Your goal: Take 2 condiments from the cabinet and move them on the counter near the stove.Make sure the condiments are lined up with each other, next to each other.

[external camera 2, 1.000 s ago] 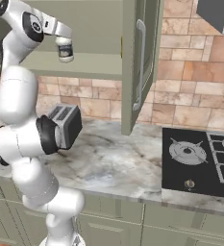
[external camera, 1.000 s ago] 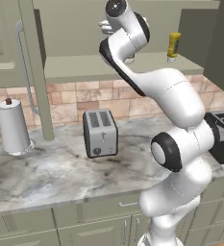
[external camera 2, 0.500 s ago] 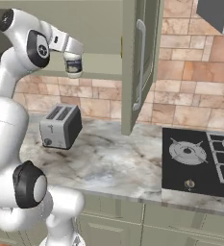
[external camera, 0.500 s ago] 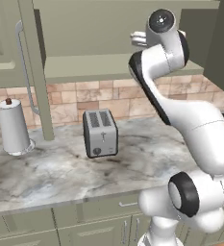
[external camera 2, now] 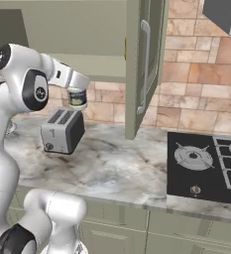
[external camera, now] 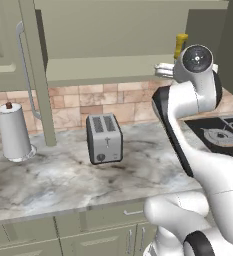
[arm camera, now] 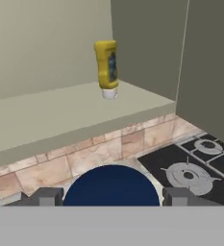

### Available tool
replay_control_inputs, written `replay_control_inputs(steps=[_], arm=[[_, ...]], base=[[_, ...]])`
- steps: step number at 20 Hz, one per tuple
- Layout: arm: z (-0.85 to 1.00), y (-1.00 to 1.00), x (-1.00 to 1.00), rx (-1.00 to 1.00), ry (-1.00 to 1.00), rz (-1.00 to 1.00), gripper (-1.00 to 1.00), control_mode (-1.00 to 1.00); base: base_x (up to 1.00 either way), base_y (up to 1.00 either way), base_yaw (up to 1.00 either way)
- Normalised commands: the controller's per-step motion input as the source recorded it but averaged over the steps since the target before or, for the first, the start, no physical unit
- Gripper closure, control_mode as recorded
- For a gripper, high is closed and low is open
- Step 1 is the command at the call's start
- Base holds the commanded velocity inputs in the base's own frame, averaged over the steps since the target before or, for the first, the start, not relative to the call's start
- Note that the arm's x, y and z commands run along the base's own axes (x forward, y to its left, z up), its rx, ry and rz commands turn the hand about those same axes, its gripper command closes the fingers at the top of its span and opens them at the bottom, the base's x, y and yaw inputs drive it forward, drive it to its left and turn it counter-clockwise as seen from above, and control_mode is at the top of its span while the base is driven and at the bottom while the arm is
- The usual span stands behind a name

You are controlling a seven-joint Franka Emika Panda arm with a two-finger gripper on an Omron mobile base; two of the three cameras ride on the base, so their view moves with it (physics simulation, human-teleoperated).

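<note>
White jar (external camera 2: 78, 97) with dark blue lid hangs clamped in the hand (external camera 2: 76, 89), in the air to the right of the silver toaster (external camera 2: 62, 131) on the desk (external camera 2: 117, 163). The yellow squeeze bottle (arm camera: 107, 67) stands on the cabinet shelf (arm camera: 60, 115), left of the stove (external camera 2: 206, 166).

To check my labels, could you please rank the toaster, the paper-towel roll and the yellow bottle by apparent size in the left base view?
1. toaster and paper-towel roll, too alike to rank
2. yellow bottle, partly hidden and farther off
</note>
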Motion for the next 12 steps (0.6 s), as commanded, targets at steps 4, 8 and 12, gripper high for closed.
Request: replay_control_inputs(steps=[4,8,12], arm=[[-0.88,-0.29,0.0,0.0,0.09,0.0,1.0,-1.0],[-0.92,-0.17,0.17,0.0,0.08,0.0,1.0,-1.0],[-0.85,-0.11,0.49,0.0,0.1,0.0,1.0,-1.0]], base=[[0.0,0.0,0.0],[0.0,0.0,0.0],[0.0,0.0,0.0]])
